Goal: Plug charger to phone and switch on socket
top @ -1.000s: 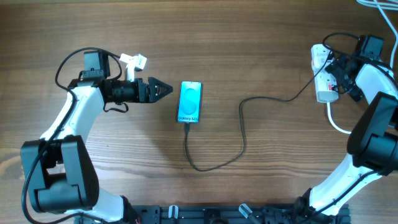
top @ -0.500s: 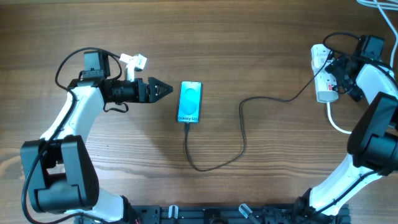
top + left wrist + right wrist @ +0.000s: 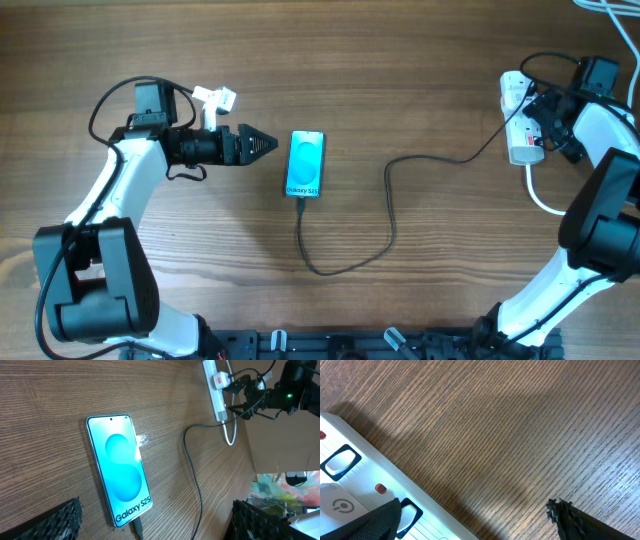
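The phone [image 3: 306,164] lies flat at mid-table, its teal screen lit, and also shows in the left wrist view [image 3: 120,472]. The charger, a thin black cable [image 3: 388,215], has its connector [image 3: 136,528] in the phone's near end. It loops right to the socket [image 3: 519,120]. My left gripper [image 3: 262,144] is open and empty just left of the phone, its fingers spread wide [image 3: 156,506]. My right gripper [image 3: 531,112] is open over the socket. One finger is above a black-framed switch [image 3: 408,513] beside a small red mark [image 3: 380,488].
A thick white lead [image 3: 537,192] curves down from the socket. A white plug [image 3: 220,381] sits in the socket. More white cables [image 3: 610,15] lie at the far right corner. Bare wooden table [image 3: 430,70] lies between the phone and the socket.
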You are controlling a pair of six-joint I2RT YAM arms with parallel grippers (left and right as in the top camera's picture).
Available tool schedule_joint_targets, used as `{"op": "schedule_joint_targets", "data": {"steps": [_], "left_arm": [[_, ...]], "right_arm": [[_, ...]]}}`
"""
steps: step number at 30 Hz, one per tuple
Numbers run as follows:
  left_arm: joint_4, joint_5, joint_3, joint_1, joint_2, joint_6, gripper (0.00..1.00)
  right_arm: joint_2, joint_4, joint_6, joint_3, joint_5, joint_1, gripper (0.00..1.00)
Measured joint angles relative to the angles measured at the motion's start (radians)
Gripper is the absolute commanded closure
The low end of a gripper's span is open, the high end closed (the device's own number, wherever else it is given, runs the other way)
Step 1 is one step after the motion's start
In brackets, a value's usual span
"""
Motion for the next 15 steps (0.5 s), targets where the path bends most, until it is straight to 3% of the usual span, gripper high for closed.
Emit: {"op": "schedule_joint_targets", "data": {"steps": [15], "left_arm": [[0.000, 0.000, 0.000, 0.000, 0.000, 0.000, 0.00]], "right_arm": [[0.000, -0.005, 0.000, 0.002, -0.006, 0.000, 0.00]]}}
